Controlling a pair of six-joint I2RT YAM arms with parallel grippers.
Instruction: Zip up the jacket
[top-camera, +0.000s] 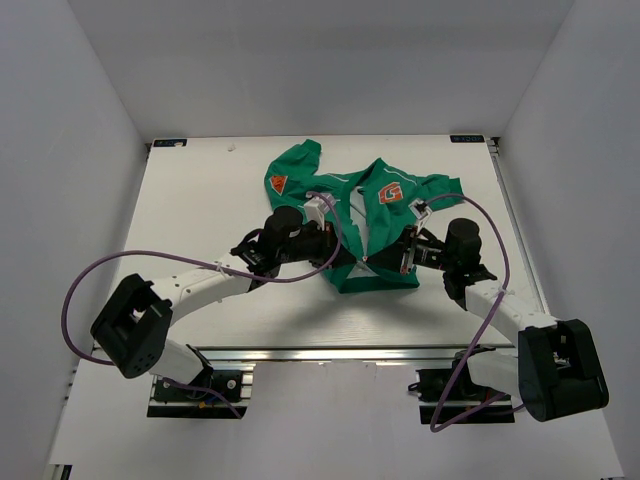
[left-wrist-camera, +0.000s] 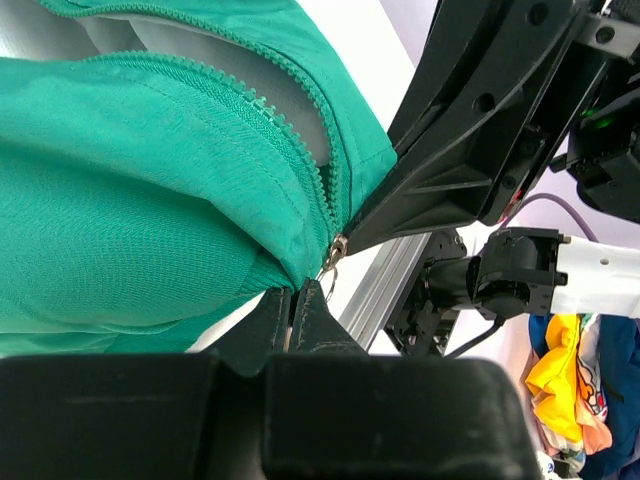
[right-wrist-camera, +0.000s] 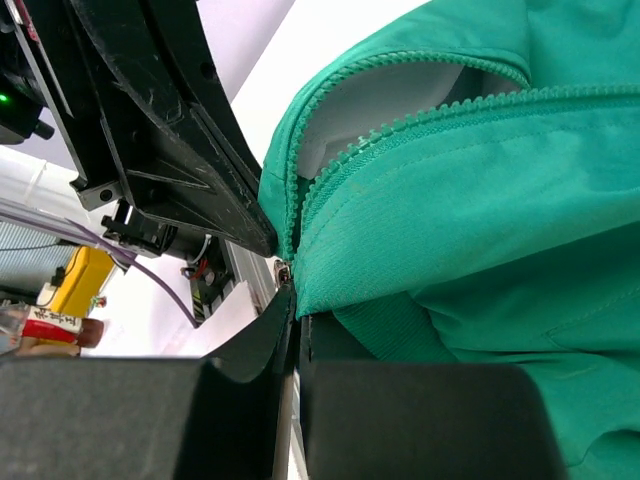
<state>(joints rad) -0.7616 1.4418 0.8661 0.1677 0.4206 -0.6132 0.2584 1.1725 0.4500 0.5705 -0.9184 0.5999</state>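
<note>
jacket (top-camera: 440, 188): one, mid-table (top-camera: 200, 200), front open | handling: likely light, limp, bunches easily; pinch hem (right-wrist-camera: 370, 320) beside the slider (left-wrist-camera: 338, 246), pull its tab | left gripper (left-wrist-camera: 295, 300), right gripper (right-wrist-camera: 293, 315): both clenched at the hem, cloth between fingers unclear | sliders: one

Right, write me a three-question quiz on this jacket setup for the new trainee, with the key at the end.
1. True or false: the jacket is zipped up to the collar.
2. Where does the zipper slider sit? A) at the collar B) at the bottom hem C) halfway up
3. Fill in: the left tool and the right tool, both at the hem, have their jaws ____.
Key: 1 false, since pale lining shows in the open front above the slider; 2 B; 3 closed.
</note>
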